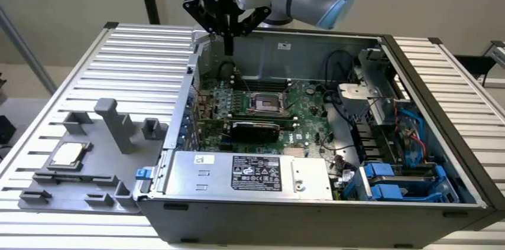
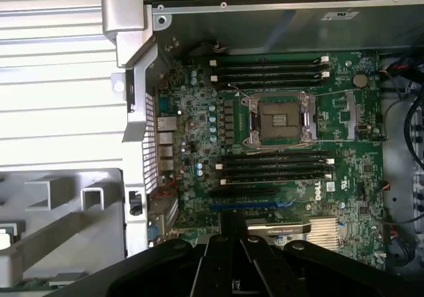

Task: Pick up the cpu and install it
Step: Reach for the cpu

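The cpu [image 1: 67,154], a small silver square chip, lies flat in a recess of the grey fixture [image 1: 79,173] at the exterior view's left, outside the computer case. My gripper [image 1: 229,44] hangs high over the back left corner of the open case [image 1: 197,61], far from the cpu, its fingers drawn together into one narrow tip with nothing in them. In the wrist view the gripper [image 2: 232,234] looks down on the green motherboard [image 2: 344,178]. The black cpu socket [image 2: 279,121] with its metal frame stands open and empty; it appears in the exterior view as the socket [image 1: 266,104].
A grey power supply [image 1: 245,173] with a black label fills the case's near side. Black cables [image 1: 347,102] and blue drive brackets [image 1: 394,182] crowd the exterior view's right. Upright grey posts [image 1: 118,123] stand on the fixture beside the cpu. Memory sticks [image 2: 271,168] flank the socket.
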`<action>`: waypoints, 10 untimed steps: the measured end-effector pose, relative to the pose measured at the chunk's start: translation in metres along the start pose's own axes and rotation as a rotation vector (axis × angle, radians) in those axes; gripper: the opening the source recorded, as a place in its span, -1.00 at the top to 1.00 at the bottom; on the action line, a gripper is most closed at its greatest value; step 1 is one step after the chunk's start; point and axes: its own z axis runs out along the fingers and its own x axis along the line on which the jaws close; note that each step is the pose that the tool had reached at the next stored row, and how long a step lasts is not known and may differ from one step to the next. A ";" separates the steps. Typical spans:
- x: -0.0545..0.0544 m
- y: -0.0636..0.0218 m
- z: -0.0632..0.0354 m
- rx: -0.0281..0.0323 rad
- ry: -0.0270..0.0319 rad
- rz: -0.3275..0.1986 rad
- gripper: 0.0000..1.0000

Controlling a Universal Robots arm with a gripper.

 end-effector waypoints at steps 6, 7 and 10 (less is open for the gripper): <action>0.016 -0.0018 -0.0004 0.0002 0.0010 0.000 0.79; 0.020 -0.0023 -0.0005 0.0000 0.0009 0.000 0.79; 0.034 -0.0038 -0.0009 0.0002 0.0010 0.000 0.79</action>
